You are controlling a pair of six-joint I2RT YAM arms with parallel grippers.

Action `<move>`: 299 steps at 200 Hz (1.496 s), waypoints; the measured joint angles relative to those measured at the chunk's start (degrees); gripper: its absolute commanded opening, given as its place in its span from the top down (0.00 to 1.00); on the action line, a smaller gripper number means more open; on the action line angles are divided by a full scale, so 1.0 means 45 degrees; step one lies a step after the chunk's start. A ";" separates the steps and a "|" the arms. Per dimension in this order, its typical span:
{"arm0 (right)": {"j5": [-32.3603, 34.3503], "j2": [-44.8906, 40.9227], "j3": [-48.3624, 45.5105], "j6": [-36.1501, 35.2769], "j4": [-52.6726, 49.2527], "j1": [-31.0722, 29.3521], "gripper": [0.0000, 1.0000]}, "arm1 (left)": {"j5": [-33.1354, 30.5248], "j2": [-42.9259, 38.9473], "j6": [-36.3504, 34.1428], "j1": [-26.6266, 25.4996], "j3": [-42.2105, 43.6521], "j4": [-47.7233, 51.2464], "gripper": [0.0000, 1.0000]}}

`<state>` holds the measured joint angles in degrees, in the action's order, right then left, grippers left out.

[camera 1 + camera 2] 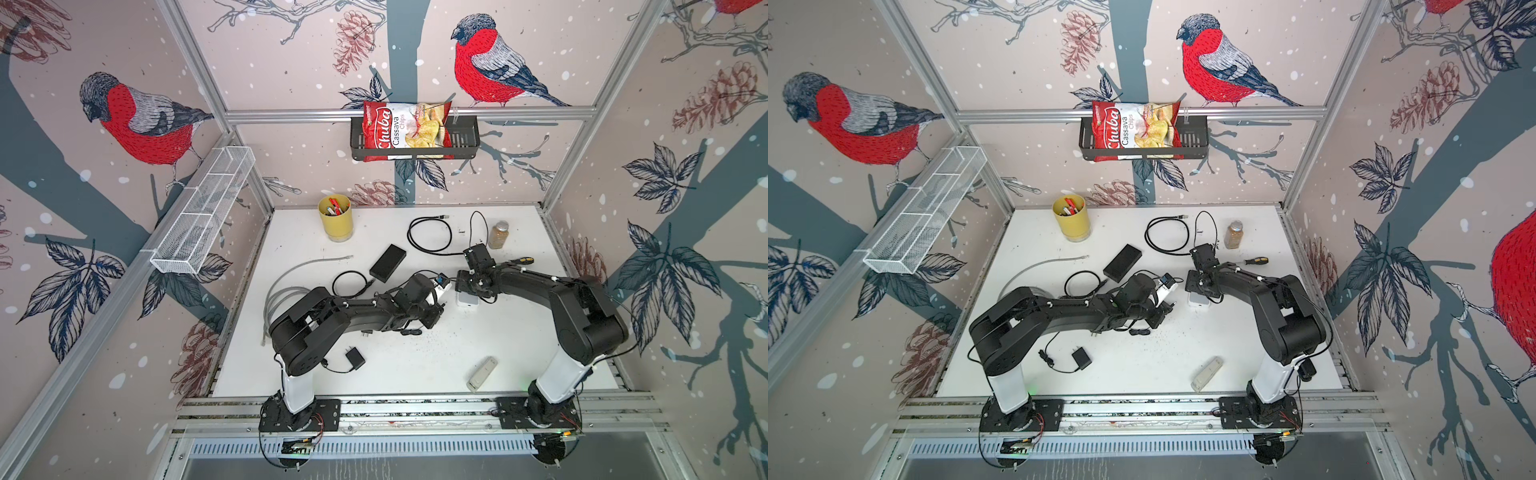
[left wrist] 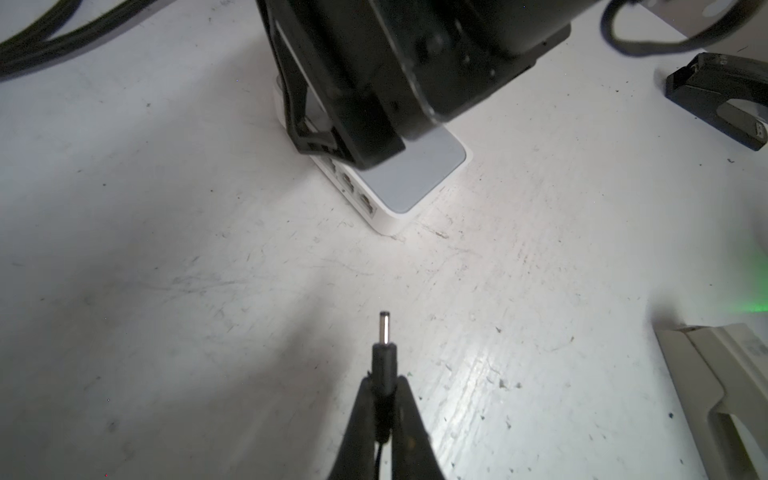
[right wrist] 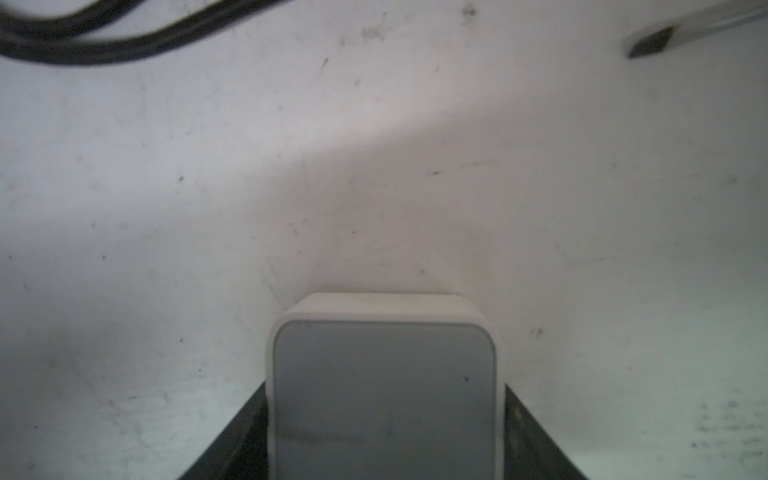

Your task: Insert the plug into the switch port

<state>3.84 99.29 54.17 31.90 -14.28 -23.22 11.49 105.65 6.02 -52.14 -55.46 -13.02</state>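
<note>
Your left pincer [image 2: 383,384] clamps the plug [image 2: 384,345], tip facing the switch [image 2: 415,178]; your right pincer [image 3: 385,390] straddles it, presumably to steady it; firm grip or not, unclear.

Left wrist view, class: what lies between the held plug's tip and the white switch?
Nothing. Only bare, scuffed table separates the plug from the switch, as the left wrist view shows.

"Chuba Cassava Chips" on red snack bag [image 1: 405,131]
</note>
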 measured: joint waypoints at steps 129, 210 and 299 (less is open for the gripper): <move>-0.3002 -0.0845 -0.0792 0.6101 0.0447 0.0189 0.16 | 0.1064 0.1933 -0.0024 -0.0053 -0.1525 0.0325 1.00; -0.3050 -0.1379 -0.0568 0.5780 -0.1749 0.0607 0.13 | 0.1020 0.1642 0.0350 0.0253 -0.1409 0.1005 1.00; -0.2045 -0.1778 -0.0753 0.0525 -0.0121 0.0855 0.11 | 0.1098 0.2166 0.1336 0.0325 -0.2322 0.1666 1.00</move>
<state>-5.37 91.29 50.78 34.26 -14.83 -19.38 16.43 115.39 12.03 -50.68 -65.91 -5.52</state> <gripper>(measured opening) 0.890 0.088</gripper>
